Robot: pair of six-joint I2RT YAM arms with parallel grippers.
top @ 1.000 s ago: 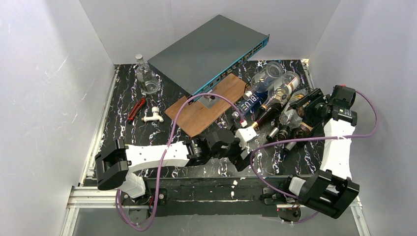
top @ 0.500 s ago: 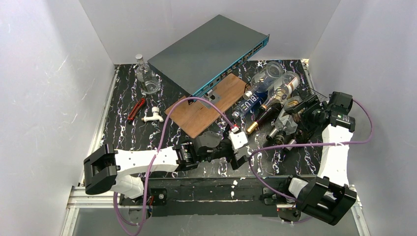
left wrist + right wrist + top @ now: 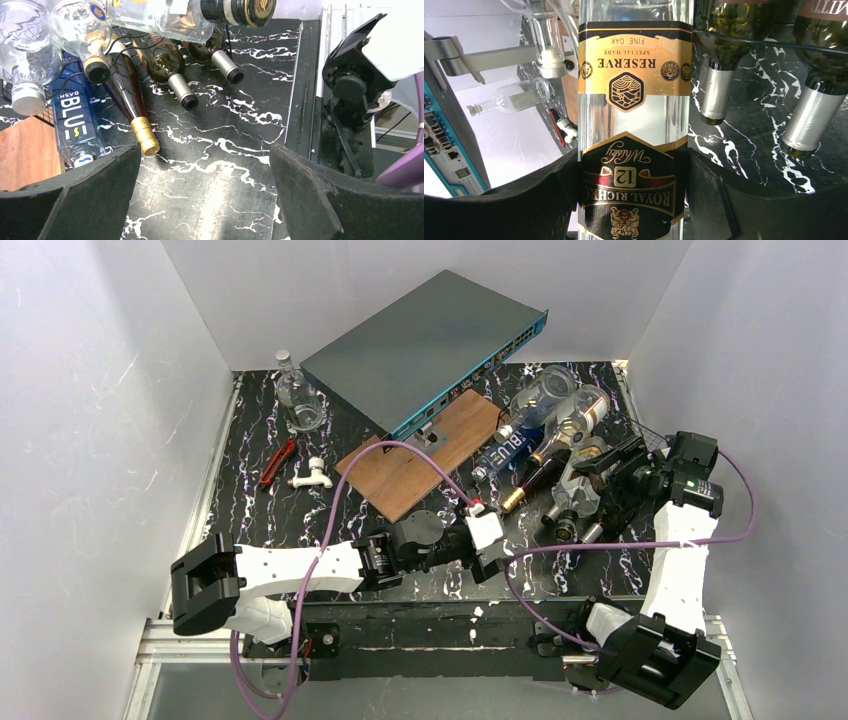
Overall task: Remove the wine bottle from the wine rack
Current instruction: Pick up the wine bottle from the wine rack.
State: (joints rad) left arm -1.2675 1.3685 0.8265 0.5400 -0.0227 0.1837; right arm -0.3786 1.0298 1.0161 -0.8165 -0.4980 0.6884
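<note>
White walls (image 3: 100, 390) box in a black table (image 3: 260, 520) with a marble pattern of pale veins. A flat grey switch (image 3: 420, 345) with a teal front edge leans on a brown wooden board (image 3: 420, 465) at the far middle. Far left stands a small clear glass flask (image 3: 298, 400), with a red tool (image 3: 277, 462) and a white tap (image 3: 310, 476) lying nearer.

On the right, a thin black wire rack (image 3: 648, 432) holds a cluster of bottles lying on their sides, necks pointing near. Among them are a blue bottle (image 3: 72, 120), a slim brown bottle (image 3: 130, 100) with a gold foil top, and two green bottles (image 3: 167, 70) with silver caps.

The right arm (image 3: 685, 550) rises from its base at the near right, then bends left at the wrist toward the rack. The right gripper (image 3: 634, 192) is closed around the whisky bottle (image 3: 634, 90), one dark finger pressed on each side. This bottle is clear glass with gold and black labels and a black cap. It lies across the top of the cluster at the rack, above the green bottles; whether it touches the wire cannot be seen.

The left arm (image 3: 300, 565) lies low along the near edge, reaching right. The left gripper (image 3: 204, 167) is spread wide and holds nothing, hovering over bare table just near of the bottle necks.
</note>
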